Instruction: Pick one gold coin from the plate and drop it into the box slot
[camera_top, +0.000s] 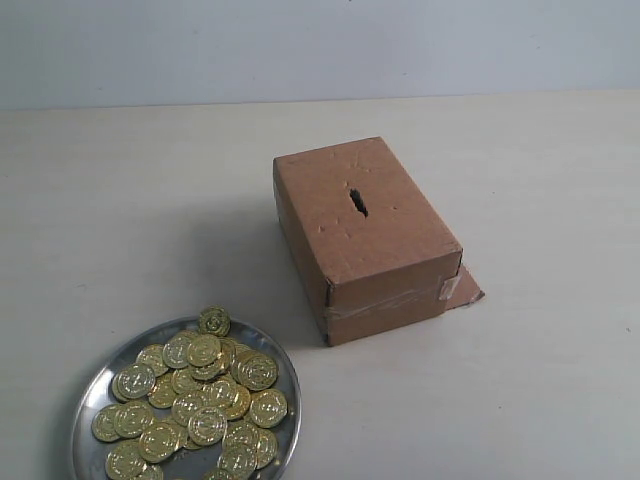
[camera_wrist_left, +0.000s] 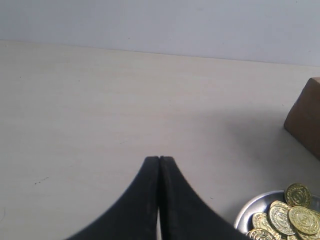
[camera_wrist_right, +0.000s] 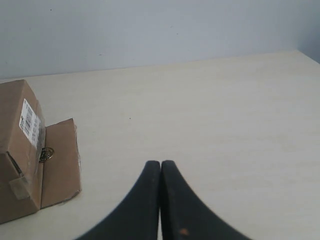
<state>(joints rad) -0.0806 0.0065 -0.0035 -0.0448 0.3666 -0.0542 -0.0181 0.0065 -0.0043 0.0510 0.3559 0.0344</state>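
A round silver plate (camera_top: 92, 393) heaped with several gold coins (camera_top: 205, 400) sits at the lower left of the exterior view. To its upper right stands the brown cardboard box (camera_top: 390, 235), with a dark ragged slot (camera_top: 357, 201) in its top and a small flap (camera_top: 467, 288) at its base. Neither arm shows in the exterior view. In the left wrist view my left gripper (camera_wrist_left: 159, 159) is shut and empty over bare table, with the plate's rim (camera_wrist_left: 246, 212), coins (camera_wrist_left: 290, 218) and a box corner (camera_wrist_left: 306, 121) off to one side. My right gripper (camera_wrist_right: 160, 163) is shut and empty, apart from the box (camera_wrist_right: 15, 150) and flap (camera_wrist_right: 60, 160).
The pale tabletop (camera_top: 150, 200) runs back to a light wall (camera_top: 300, 40). A barcode label (camera_wrist_right: 31, 122) sits on the box's end, and a loose gold coin (camera_wrist_right: 46, 154) lies by the flap's fold.
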